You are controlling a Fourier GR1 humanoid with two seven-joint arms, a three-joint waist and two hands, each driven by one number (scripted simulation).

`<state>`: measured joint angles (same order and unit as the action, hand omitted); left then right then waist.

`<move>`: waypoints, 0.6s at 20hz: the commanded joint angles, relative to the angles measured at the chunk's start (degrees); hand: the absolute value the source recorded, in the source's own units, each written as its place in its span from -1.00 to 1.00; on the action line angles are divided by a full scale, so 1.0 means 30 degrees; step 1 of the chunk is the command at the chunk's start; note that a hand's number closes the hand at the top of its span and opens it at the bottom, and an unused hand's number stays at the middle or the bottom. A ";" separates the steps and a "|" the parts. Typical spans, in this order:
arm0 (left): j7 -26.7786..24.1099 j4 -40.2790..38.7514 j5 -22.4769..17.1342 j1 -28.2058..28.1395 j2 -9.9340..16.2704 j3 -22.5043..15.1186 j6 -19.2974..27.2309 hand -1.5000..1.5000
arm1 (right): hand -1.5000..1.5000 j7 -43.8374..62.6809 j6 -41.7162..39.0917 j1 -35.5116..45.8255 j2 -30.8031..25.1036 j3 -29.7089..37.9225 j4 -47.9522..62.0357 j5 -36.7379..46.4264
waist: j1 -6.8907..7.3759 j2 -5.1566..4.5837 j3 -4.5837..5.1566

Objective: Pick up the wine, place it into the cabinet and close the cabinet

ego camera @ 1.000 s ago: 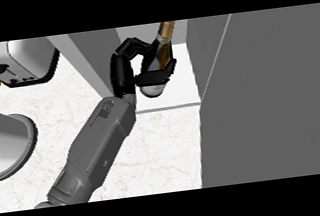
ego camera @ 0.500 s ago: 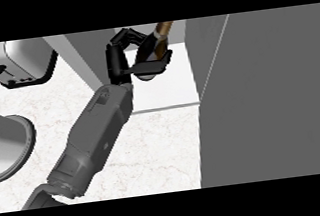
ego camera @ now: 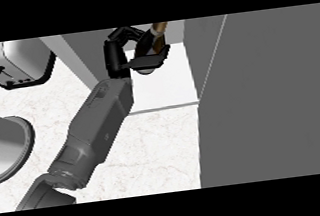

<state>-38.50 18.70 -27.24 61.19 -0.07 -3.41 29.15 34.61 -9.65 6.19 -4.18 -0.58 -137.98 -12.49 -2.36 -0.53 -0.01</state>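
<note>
Hand [ego camera: 130,50] curled round wine [ego camera: 157,34], got it held inside open cabinet [ego camera: 168,86], near back edge of its floor. I'd guess tilt is for clearing door [ego camera: 273,91]. Can't tell if bottle touches floor. Other hand out of view.

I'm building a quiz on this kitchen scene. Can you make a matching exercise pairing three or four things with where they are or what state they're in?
Things:
1. toaster
2. wine
3. cabinet door
4. hand

Places or states:
A. standing open at the view's right
B. top left corner, on the counter
C. curled round the bottle
D. held inside the cabinet opening

Pairs: 1-B, 2-D, 3-A, 4-C
</note>
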 commanded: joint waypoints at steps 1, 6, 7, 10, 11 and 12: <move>-0.1217 -0.0394 -0.1669 -0.0389 0.0022 0.1095 -0.0520 1.00 | -1.00 -0.0365 -0.0412 -0.1425 0.0344 -0.0338 -0.1277 -0.0930 | -0.0393 -0.0096 0.0011; -0.0626 -0.1521 -0.1249 0.0361 0.0180 0.1636 -0.1773 1.00 | -1.00 -0.0710 -0.0221 -0.0880 0.0593 -0.0697 -0.0732 -0.0105 | -0.0003 -0.0084 0.0013; -0.1260 -0.1651 -0.1526 0.0054 0.0208 0.1940 -0.1657 1.00 | -1.00 -0.0253 -0.0716 -0.1099 -0.0274 0.0791 -0.1447 -0.1943 | -0.0283 -0.0147 0.0007; -0.1724 -0.2022 -0.1531 0.0152 0.0629 0.2015 -0.1899 1.00 | -1.00 0.0142 -0.0311 -0.1421 0.0316 -0.0640 -0.2121 -0.0928 | -0.0362 -0.0159 0.0023; -0.1558 -0.2397 -0.1475 0.0693 0.0572 0.2088 -0.1492 1.00 | -1.00 -0.0079 -0.0406 -0.0936 0.0144 -0.0394 -0.1465 -0.0876 | -0.0459 -0.0236 0.0022; -0.1557 -0.2295 -0.1383 0.0409 0.0522 0.1984 -0.1826 1.00 | -1.00 0.0312 -0.0512 -0.0359 -0.0439 0.0965 -0.1070 -0.2284 | -0.0198 -0.0149 0.0012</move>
<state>-42.04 13.94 -30.43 63.22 -0.03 0.38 25.33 33.03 -11.05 4.83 -3.96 -0.96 -137.82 -12.78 -3.32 -0.41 -0.36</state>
